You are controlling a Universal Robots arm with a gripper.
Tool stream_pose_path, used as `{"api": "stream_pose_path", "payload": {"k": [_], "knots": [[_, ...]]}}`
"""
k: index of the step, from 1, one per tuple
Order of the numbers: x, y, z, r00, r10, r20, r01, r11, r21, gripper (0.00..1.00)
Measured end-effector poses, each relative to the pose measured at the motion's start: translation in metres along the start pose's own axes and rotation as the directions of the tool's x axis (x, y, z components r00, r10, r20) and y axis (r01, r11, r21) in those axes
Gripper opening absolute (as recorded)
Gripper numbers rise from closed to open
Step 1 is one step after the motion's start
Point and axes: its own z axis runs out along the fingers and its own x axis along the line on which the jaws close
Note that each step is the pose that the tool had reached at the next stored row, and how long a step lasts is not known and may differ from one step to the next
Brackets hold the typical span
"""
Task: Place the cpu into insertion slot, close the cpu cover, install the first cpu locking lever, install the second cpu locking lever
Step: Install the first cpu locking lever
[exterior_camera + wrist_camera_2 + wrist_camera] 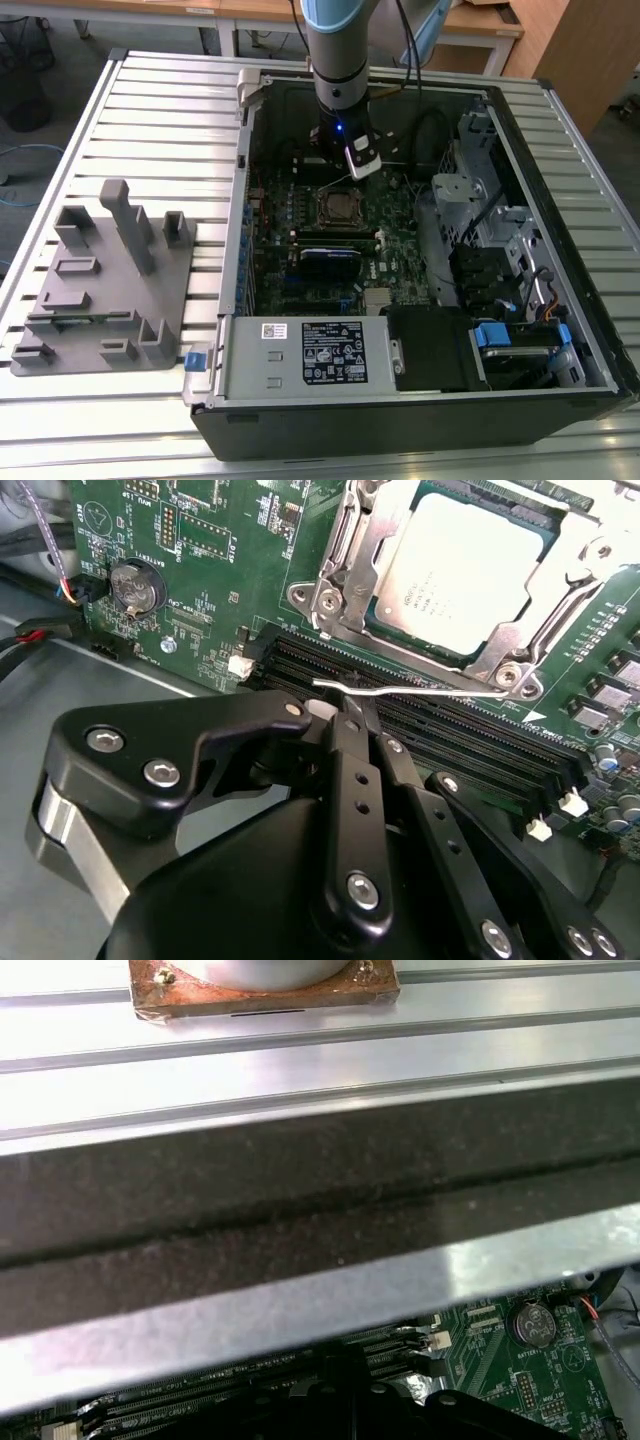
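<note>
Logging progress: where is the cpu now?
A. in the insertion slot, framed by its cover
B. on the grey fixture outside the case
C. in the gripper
A: in the second wrist view the cpu sits in the insertion slot with the cpu cover around it; the gripper is shut on the wire locking lever.

You have one cpu, one cpu cover, one thin wire lever and one coin battery to count on the board. Add one tool, one open computer case, one white-labelled power supply box and one grey fixture tray on one counter
</note>
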Motion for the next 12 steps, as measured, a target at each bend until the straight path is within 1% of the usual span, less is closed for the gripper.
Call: {"api": "stream_pose_path", "payload": {"k": [5,12], "knots": [[-0.0004,0.0007,-0.0026,1.0000,0.000,0.0000,0.000,1.0000,0.0002,0.11],[-0.0019,0.0031,-0.0109,1.0000,0.000,0.0000,0.000,1.0000,0.0002,0.11]]}}
